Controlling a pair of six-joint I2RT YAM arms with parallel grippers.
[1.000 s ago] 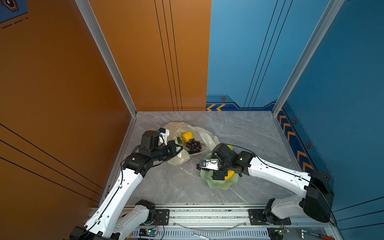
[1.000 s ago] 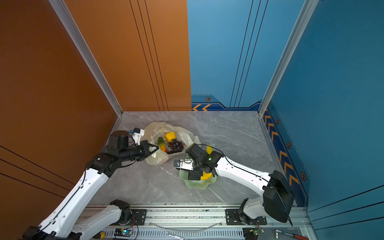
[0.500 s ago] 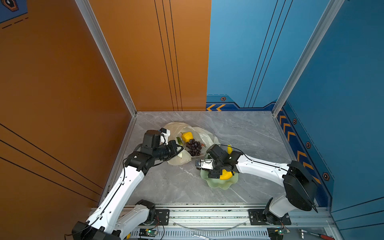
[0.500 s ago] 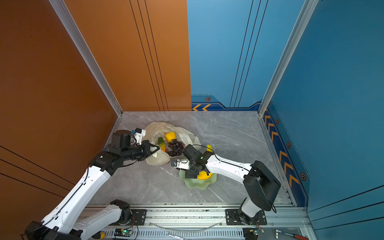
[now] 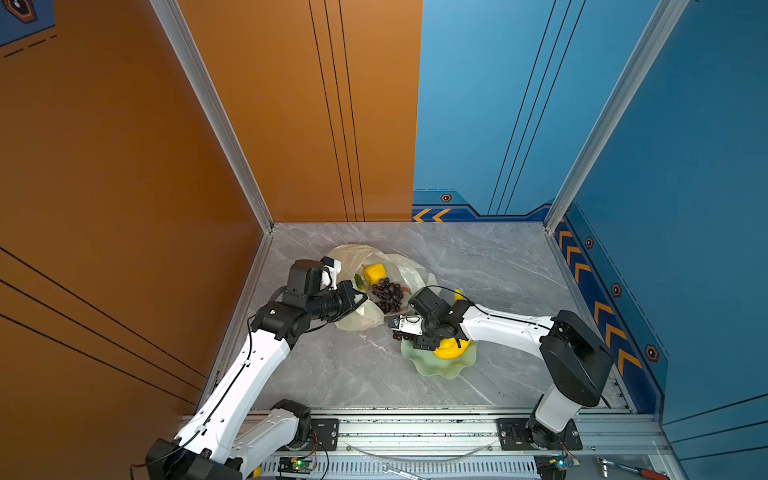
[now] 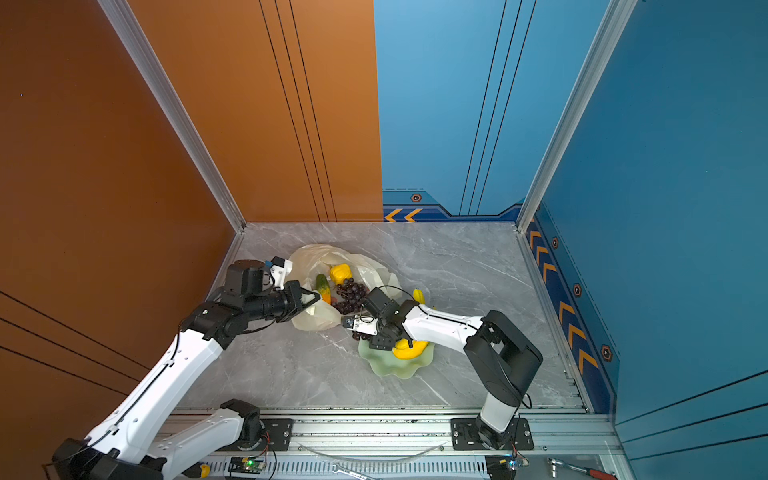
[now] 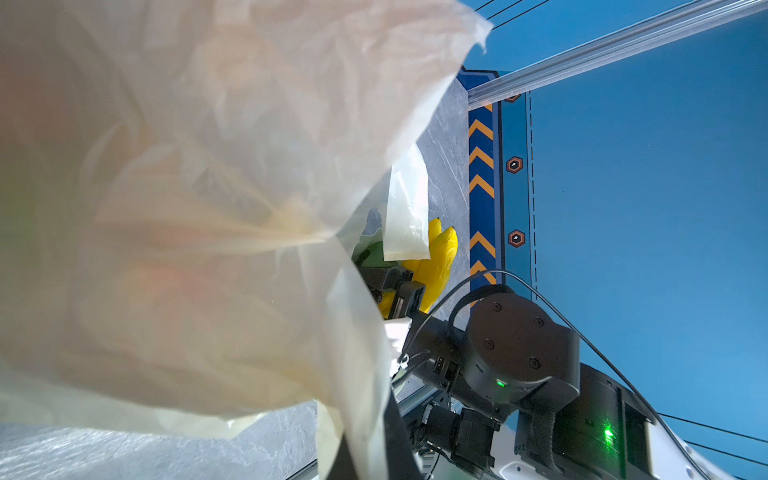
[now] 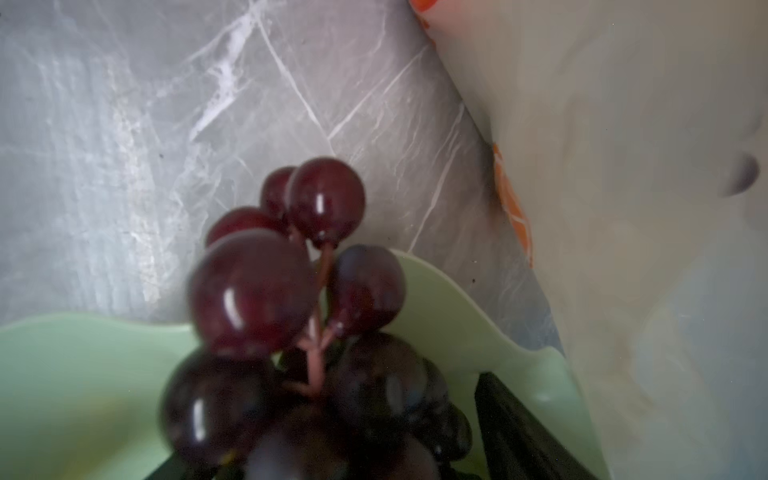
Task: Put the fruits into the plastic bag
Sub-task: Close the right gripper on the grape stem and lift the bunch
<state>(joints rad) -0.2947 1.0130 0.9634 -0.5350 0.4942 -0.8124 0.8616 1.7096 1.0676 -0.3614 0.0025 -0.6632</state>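
The cream plastic bag (image 5: 353,254) (image 6: 309,255) lies at back left, its mouth held up by my left gripper (image 5: 360,297) (image 6: 312,297), shut on the film (image 7: 208,199). Inside rest a dark grape bunch (image 5: 386,294) (image 6: 351,292), a yellow fruit (image 5: 374,272) (image 6: 340,272) and a green one (image 5: 358,282) (image 6: 321,282). My right gripper (image 5: 409,337) (image 6: 365,336) is low at the left rim of the pale green dish (image 5: 440,369) (image 6: 395,368), its jaws open around a second grape bunch (image 8: 257,291). Yellow bananas (image 5: 449,350) (image 6: 409,350) (image 7: 441,253) lie in the dish.
Grey marble table (image 5: 498,266), walled by orange panels on the left and blue ones on the right. The bag's side (image 8: 631,216) stands right beside the dish rim (image 8: 83,365). The aluminium rail (image 5: 415,428) runs along the front edge.
My right arm has reached further left over the dish and its jaws have narrowed around the grape bunch. The left gripper stays shut on the bag.
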